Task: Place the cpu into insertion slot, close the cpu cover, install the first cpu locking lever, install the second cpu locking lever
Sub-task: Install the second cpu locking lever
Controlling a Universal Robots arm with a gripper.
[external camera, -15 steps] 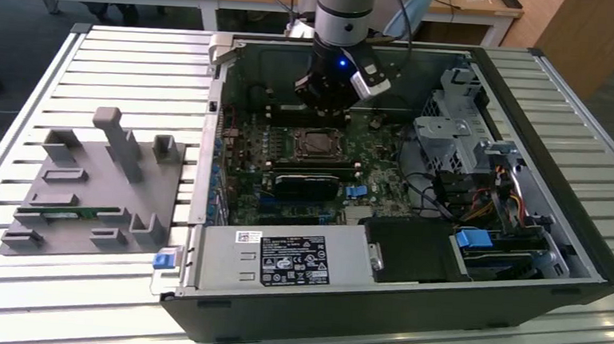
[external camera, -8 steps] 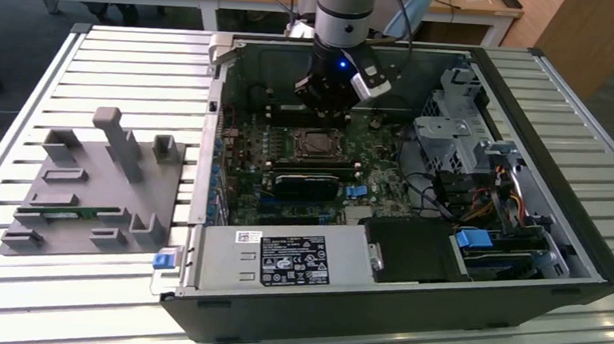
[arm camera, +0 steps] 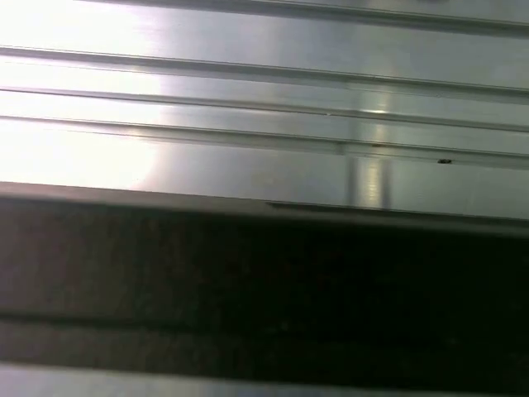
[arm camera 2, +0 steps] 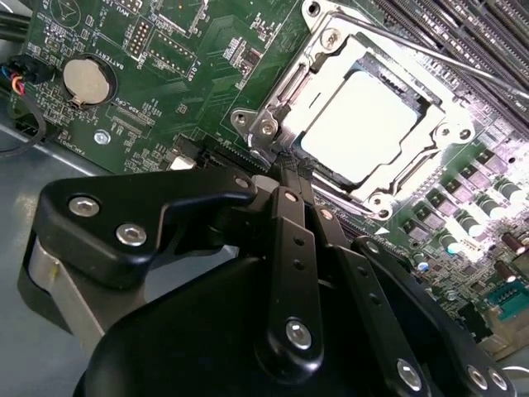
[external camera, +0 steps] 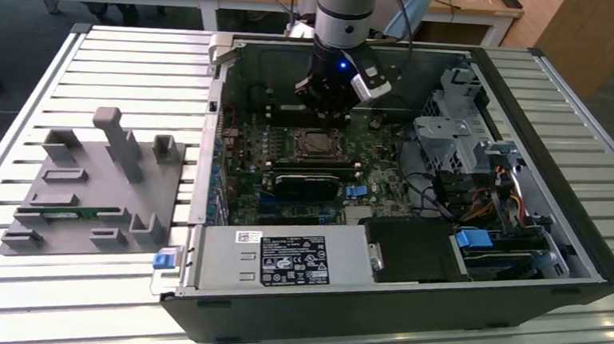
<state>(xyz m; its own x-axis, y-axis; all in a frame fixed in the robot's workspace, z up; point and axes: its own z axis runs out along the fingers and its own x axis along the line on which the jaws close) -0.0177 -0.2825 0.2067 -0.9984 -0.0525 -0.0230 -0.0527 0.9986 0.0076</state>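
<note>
Your gripper (external camera: 322, 113) hung inside the open PC case (external camera: 559, 235), just at 12 o'clock of the socket in the exterior view. In the second wrist view the cpu (arm camera 2: 364, 124) sat flat in the socket with the cpu cover (arm camera 2: 289, 83) down around it, and a thin locking lever (arm camera 2: 430, 54) ran along one side. Your fingers (arm camera 2: 291, 178) looked pinched narrow with nothing between them, I think. The grey fixture (external camera: 98, 183) sat on the desk (external camera: 132, 57) at 9 o'clock.

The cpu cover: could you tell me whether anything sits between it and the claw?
Nothing visible does. In the second wrist view the claw sits right at the edge of the cpu cover, which lies closed around the cpu.
</note>
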